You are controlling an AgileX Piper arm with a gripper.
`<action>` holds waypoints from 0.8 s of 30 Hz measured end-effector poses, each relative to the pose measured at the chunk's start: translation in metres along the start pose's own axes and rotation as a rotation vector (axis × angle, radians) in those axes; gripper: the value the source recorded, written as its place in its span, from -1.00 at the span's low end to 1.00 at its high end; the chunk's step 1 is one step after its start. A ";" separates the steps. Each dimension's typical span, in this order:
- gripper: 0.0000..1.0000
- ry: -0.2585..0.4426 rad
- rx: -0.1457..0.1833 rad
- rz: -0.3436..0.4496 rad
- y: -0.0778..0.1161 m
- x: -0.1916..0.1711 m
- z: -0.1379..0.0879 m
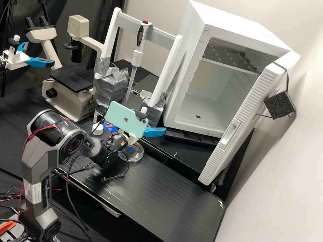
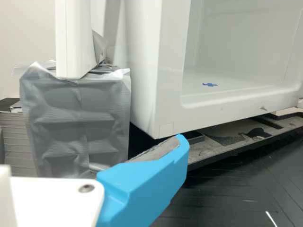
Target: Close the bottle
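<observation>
Pincer [image 1: 150, 119]: open, its blue fingers spread wide, holding nothing; raised over the counter [image 1: 161, 198], well apart from the bottle, one finger before the lower front corner of the white cabinet [image 2: 142, 94]. Mounted just behind it: a mint-green phone [image 1: 124, 117], partly screening the work area. Below: a clear round dish [image 1: 136, 155], flat on the counter. Next outward: the white cap [image 1: 97, 129], broad and low, well in from the counter's front edge, seemingly off the bottle. Just beside it, what appears to be the bottle [image 1: 108, 124], pinkish and partly hidden, by a piece of blue tape [image 1: 111, 129]; its height, mouth and contents cannot be told. Behind: the pipette stand [image 1: 112, 38], toward the counter's back edge. Handling, cap: probably light, stiff plastic, likely to skid or tilt if pinched off centre; best taken across opposite points of its side wall, level, leaving the lower rim free to meet the thread. Handling, bottle: likely rigid but light, slick if smooth-walled, apt to tip or slide under a sideways push; if it needs steadying, take it low on the body, with modest force. Outstanding, by appearance: cap to be lifted, set squarely over the mouth and pressed or turned down; main hazards a crossed thread and a spill.
</observation>
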 end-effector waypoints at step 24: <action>1.00 0.336 0.009 0.044 -0.014 -0.109 -0.044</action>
